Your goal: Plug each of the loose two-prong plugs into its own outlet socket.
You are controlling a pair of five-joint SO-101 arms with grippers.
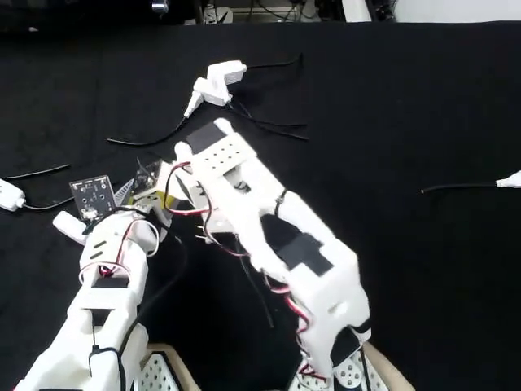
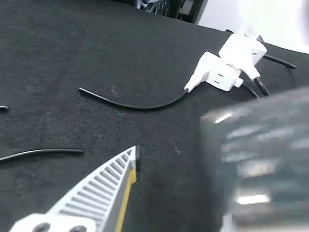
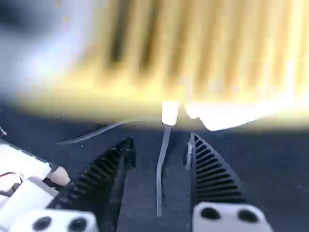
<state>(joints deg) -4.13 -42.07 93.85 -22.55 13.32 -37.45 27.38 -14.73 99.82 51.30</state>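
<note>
A small pale plug [image 3: 169, 113] is sitting just ahead of the right gripper [image 3: 160, 141]. Its thin cord [image 3: 161, 169] is trailing down the gap between the two black ribbed jaws, which are standing moderately apart and not touching it. Seen from the high view, this is going on left of centre, where the two arms are meeting. The left gripper [image 1: 151, 186] is hanging close against the same spot, and I cannot tell whether it is holding anything. To my eye the pickup step is in hand: the right gripper is lining up on a plug but not yet gripping it. The next move is calling for a close on the plug body rather than the cord, leaving the prongs free. Further out, a white plug-and-socket cluster [image 1: 216, 84] is lying at upper centre of the black table [image 1: 391, 98]. One loose plug [image 1: 10, 195] is waiting at the left edge and a second loose plug [image 1: 510, 180] at the right edge.
</note>
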